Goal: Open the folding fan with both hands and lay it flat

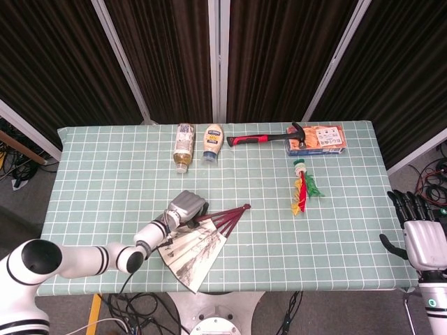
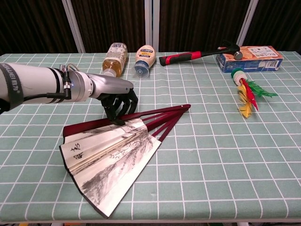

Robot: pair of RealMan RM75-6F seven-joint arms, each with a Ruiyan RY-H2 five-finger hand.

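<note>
The folding fan [image 1: 195,240] lies partly spread near the table's front edge, its ink-painted paper leaf [image 2: 109,156] fanned out from dark red ribs [image 2: 162,117]. My left hand [image 2: 117,100] reaches in from the left, and its curved dark fingertips [image 2: 115,118] press down on the fan's top guard rib. In the head view the left hand [image 1: 186,208] sits on the fan's upper left edge. My right hand [image 1: 421,236] hangs off the table's right side, palm empty and fingers spread upward, far from the fan. The chest view does not show it.
Along the back lie two bottles [image 2: 114,57] [image 2: 144,58], a red-handled hammer [image 2: 200,52] and an orange box [image 2: 251,56]. A feathered shuttlecock [image 2: 246,93] lies at the right. The fan's lower corner [image 2: 106,214] almost reaches the front table edge.
</note>
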